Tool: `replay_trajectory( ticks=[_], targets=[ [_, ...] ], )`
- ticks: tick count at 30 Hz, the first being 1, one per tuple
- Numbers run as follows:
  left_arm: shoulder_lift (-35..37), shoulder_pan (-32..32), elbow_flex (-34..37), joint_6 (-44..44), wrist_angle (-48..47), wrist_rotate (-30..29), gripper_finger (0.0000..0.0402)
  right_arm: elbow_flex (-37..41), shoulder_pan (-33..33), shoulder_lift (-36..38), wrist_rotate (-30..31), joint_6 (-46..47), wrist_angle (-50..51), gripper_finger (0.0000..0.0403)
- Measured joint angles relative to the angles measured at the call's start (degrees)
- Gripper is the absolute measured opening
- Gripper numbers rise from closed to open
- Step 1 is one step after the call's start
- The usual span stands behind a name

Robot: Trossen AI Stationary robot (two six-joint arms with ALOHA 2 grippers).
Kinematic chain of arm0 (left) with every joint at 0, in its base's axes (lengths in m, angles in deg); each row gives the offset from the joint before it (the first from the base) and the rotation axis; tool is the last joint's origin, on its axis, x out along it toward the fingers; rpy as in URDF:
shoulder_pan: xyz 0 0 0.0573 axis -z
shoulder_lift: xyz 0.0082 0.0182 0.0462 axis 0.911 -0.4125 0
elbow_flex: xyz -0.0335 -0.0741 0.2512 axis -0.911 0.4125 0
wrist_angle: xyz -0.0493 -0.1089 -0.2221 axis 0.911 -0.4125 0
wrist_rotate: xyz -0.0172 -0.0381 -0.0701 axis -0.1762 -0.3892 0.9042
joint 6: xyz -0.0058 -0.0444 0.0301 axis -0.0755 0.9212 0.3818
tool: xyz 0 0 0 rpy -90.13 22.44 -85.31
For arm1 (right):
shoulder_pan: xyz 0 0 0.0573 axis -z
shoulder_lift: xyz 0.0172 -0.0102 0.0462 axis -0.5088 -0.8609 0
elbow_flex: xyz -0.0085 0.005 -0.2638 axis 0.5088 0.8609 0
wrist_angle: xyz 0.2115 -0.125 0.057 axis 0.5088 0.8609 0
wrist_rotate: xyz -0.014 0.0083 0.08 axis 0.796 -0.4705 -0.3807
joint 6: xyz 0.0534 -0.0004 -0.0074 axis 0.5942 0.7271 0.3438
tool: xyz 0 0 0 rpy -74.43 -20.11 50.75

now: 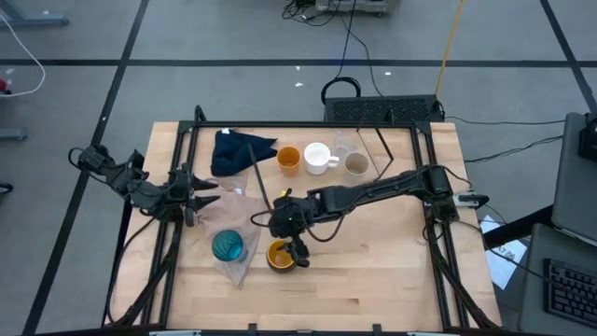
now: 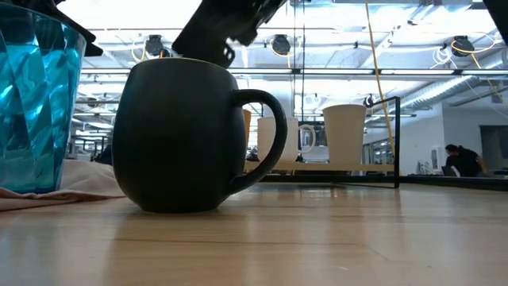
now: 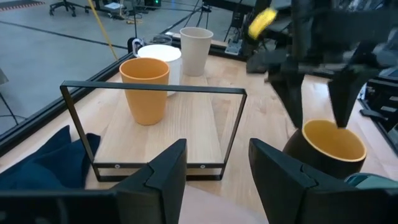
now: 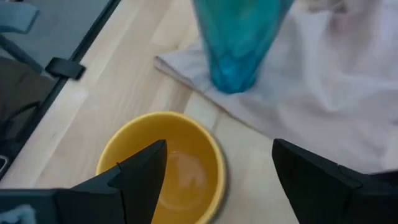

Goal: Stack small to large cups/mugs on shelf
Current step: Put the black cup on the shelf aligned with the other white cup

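A dark mug with an orange inside (image 1: pixel 278 255) stands upright on the table near its front. My right gripper (image 1: pixel 298 250) hovers open just above it; one finger (image 4: pixel 143 174) is over the mug's opening (image 4: pixel 180 168), the other (image 4: pixel 311 180) outside the rim. To the mug's left, a teal tumbler (image 1: pixel 228 245) stands on a pinkish cloth. On the shelf (image 3: pixel 193 124) at the back stand an orange cup (image 3: pixel 145 87), a white mug (image 3: pixel 163 57), a clear cup (image 1: pixel 342 145) and a grey-beige cup (image 3: pixel 195 48). My left gripper (image 3: pixel 214 180) waits open at the table's left.
A dark blue cloth (image 1: pixel 238 149) lies at the shelf's left end, by its black rod frame (image 3: pixel 155 87). The pinkish cloth (image 4: pixel 323 81) spreads under and around the tumbler. Bare tabletop (image 1: pixel 382 275) lies to the mug's right and front.
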Motion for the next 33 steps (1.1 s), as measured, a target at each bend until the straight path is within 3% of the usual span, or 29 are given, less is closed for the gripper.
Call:
replay_trajectory(
  ticks=[15, 24, 33],
  targets=[
    [-0.4, 0.0, 0.0, 0.0, 0.0, 0.1, 0.0172, 0.0, 0.0, -4.2, -6.9, 4.1, -0.5, 0.0281],
    [-0.4, 0.0, 0.0, 0.0, 0.1, 0.1, 0.0172, 0.0, 0.0, -4.4, -6.8, 3.7, 0.0, 0.0278],
    [-0.4, 0.0, 0.0, 0.0, 0.1, 0.1, 0.0172, 1.6, 0.1, -4.4, -6.3, 4.0, -0.6, 0.0217]
  ],
)
